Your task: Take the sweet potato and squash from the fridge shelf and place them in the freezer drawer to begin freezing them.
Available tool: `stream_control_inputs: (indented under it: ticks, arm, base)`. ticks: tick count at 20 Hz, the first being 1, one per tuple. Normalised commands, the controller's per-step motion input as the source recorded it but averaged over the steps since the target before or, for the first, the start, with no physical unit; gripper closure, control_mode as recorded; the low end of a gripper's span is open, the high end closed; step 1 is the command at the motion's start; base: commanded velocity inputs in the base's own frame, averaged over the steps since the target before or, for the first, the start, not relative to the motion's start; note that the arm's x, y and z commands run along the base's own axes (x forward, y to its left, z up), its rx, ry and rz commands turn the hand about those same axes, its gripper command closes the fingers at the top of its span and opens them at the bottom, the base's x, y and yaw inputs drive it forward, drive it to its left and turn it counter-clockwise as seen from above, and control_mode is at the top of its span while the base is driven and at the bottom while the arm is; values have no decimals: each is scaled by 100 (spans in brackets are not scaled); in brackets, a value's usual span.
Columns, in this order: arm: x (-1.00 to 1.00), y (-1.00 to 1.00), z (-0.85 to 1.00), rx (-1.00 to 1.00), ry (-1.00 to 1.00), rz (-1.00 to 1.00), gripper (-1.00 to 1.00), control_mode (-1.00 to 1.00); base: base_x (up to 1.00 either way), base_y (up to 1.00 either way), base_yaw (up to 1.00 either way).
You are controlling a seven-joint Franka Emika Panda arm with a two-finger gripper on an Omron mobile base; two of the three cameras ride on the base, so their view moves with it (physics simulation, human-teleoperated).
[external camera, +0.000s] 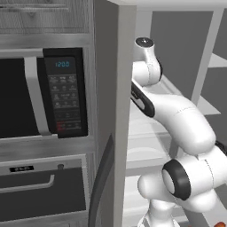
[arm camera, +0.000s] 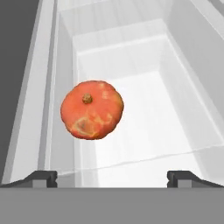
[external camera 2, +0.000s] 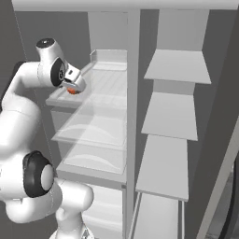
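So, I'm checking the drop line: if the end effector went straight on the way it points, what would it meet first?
Most likely the orange squash, centred ahead of the open end effector, with the fridge shelf beyond it. Depth is hard to judge.

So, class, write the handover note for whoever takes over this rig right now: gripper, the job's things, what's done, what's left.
Gripper: open wide, holding nothing.
Squash: round and orange, just ahead of the open fingers, on the clear fridge shelf, with a pale bin showing through beneath.
Done: nothing confirmed.
Left: grasp the squash on the fridge shelf and bring it to the freezer drawer, and check whether the sweet potato is there already.
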Motion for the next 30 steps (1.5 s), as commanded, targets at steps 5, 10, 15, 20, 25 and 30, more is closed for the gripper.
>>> stream_control_inputs:
  ticks: [5,10,15,20,25,30]
  arm:
    - [51,24,-32,0,0,0,-100,-100]
    - [45,22,-34,0,-1,0,-100,-100]
    - [36,8,-30,-1,-2,0,-100,-100]
    - [9,0,-26,0,0,0,-100,-100]
    - [-20,0,-42,-2,0,0,100,-100]
    - [-6,-2,0,0,0,0,100,-100]
  base:
    - [0,0,0]
    - [0,0,0]
    - [0,0,0]
    - [0,0,0]
    - [0,0,0]
    - [0,0,0]
